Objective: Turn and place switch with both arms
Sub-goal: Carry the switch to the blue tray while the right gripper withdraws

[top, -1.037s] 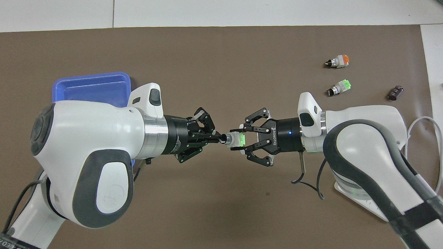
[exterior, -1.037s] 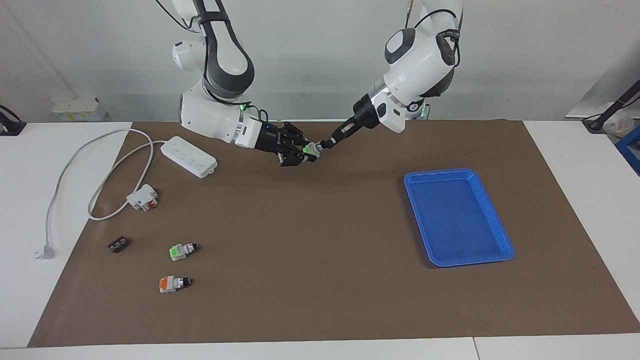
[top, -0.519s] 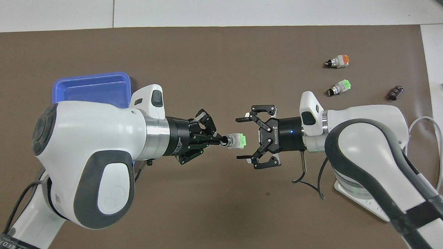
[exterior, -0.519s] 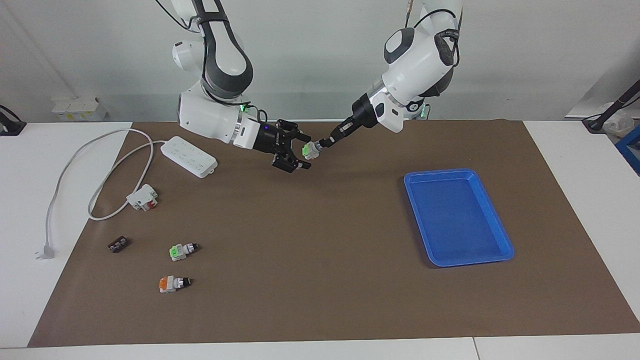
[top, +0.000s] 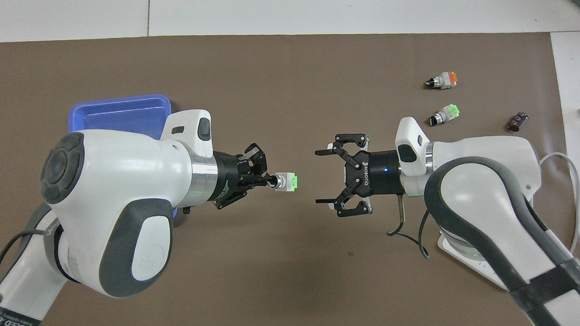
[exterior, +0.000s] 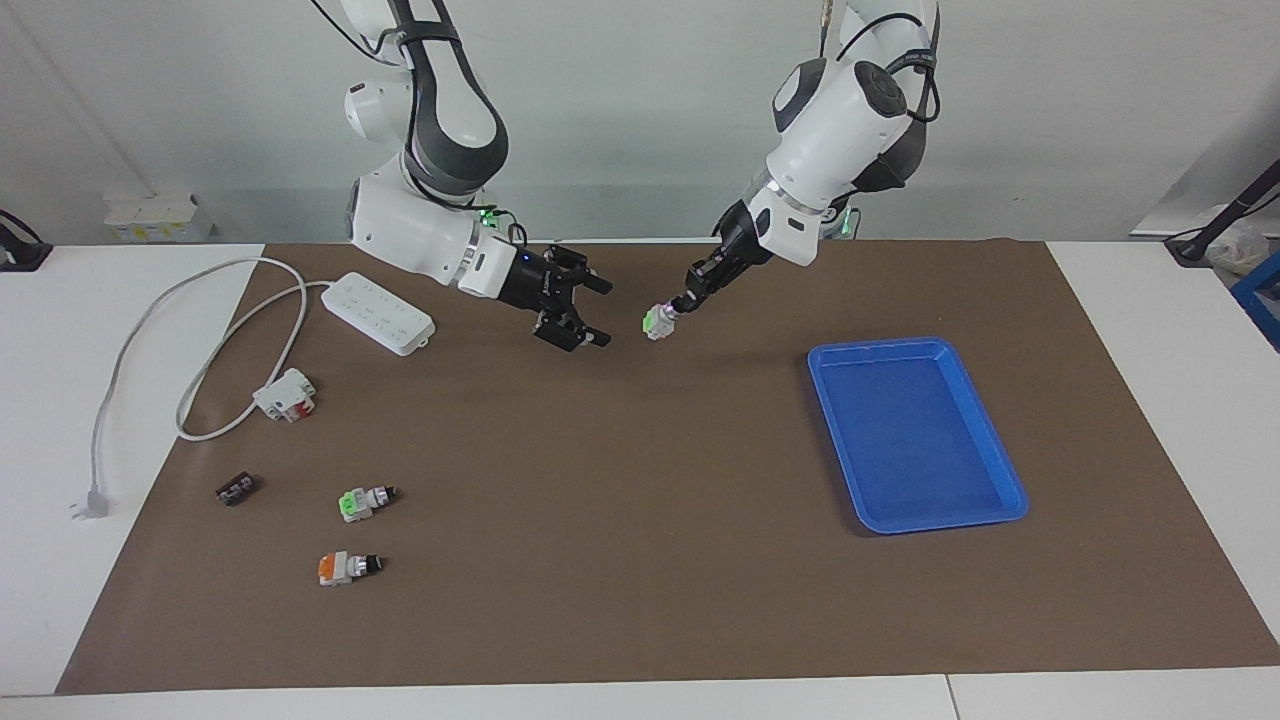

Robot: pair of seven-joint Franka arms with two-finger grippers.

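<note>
My left gripper [exterior: 683, 303] is shut on the black knob tip of a green-ended switch [exterior: 657, 322] and holds it in the air over the brown mat, green end pointing at my right gripper. The same gripper [top: 271, 181] and switch [top: 287, 181] show in the overhead view. My right gripper [exterior: 600, 315] is open and empty, a short gap from the switch's green end; it also shows in the overhead view [top: 319, 177]. A second green-ended switch [exterior: 362, 501] lies on the mat toward the right arm's end.
A blue tray [exterior: 915, 430] lies toward the left arm's end. An orange-ended switch [exterior: 345, 567], a small dark block [exterior: 236, 489], a white-and-red block [exterior: 286, 394] and a white power strip [exterior: 378, 313] with its cable lie toward the right arm's end.
My right gripper opened, let go of the switch's green end and drew back. My left gripper moved toward the tray and a little lower with the switch.
</note>
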